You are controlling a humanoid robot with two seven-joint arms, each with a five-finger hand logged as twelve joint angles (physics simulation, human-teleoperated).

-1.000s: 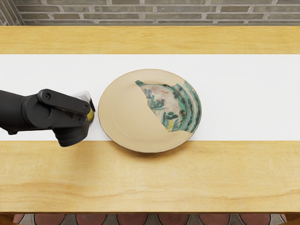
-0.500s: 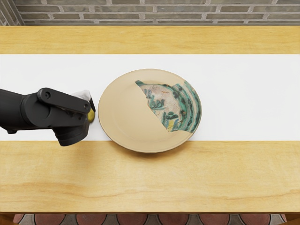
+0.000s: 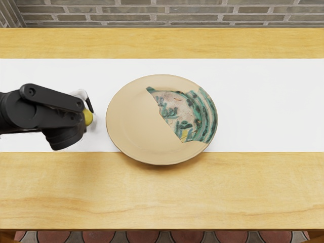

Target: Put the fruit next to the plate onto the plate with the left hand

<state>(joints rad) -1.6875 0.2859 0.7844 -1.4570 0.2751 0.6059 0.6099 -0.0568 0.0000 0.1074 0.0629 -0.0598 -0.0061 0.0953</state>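
Observation:
My left hand [image 3: 76, 114], black with pale fingertips, comes in from the left edge and sits just left of the plate [image 3: 136, 126]. Its fingers are curled around a small yellow fruit [image 3: 88, 118], of which only a sliver shows at the hand's right side. The hand and fruit seem raised slightly off the white runner. The plate is round and tan, with a green and white patterned patch on its right half, and nothing lies on it. My right arm does not show.
A white runner [image 3: 263, 101] crosses the wooden table [image 3: 162, 192] from left to right under the plate. A brick wall [image 3: 162, 10] stands behind the table's far edge.
My left hand has drawn back to the left and slightly up, taking the yellow fruit with it. The gap between hand and plate rim has widened.

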